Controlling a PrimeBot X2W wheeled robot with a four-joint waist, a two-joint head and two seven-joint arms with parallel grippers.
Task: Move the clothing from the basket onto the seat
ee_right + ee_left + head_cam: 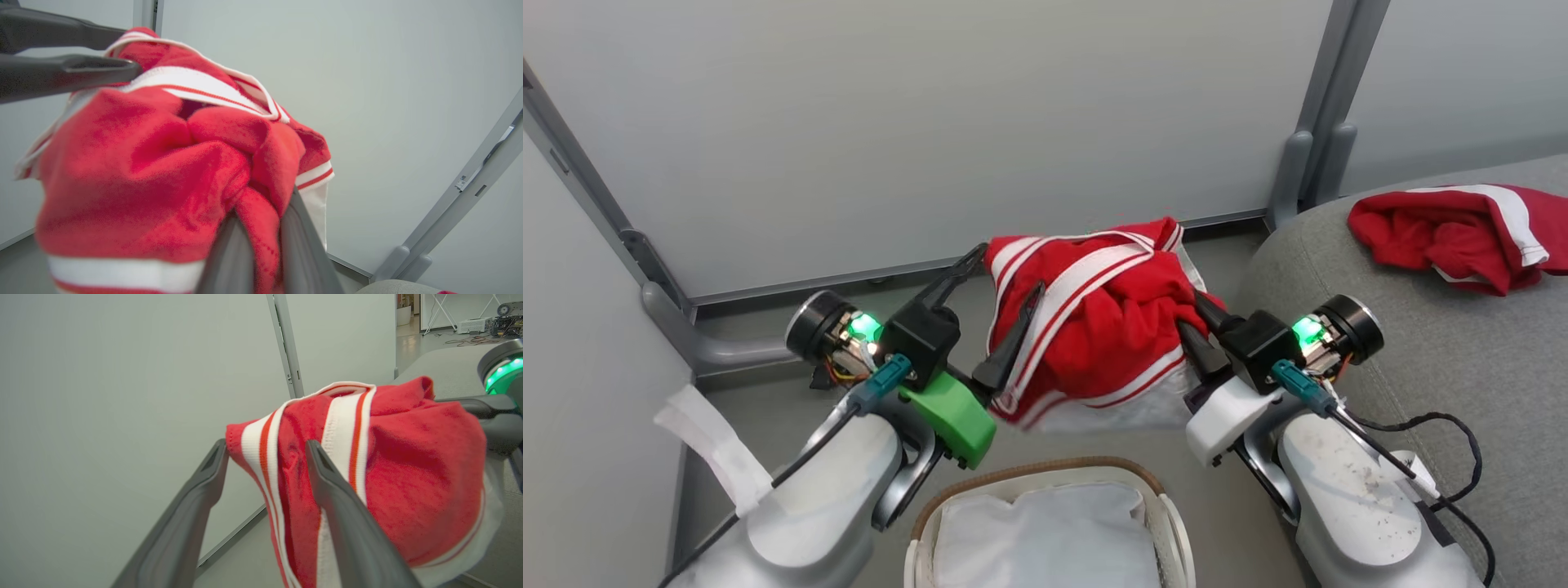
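Grey fabric seat (1421, 351) at right carries one red garment (1454, 233). Pale partition panels (931, 122) behind, grey floor (1225, 523) below. More red clothing (1094, 335) hangs above the basket (1045, 472). Right gripper (261, 220) pinches it. Left gripper (266, 445) has fingers spread, striped trim between.

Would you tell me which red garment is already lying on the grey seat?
The crumpled garment at the head view's right, on the seat; the other garment hangs from the right gripper.
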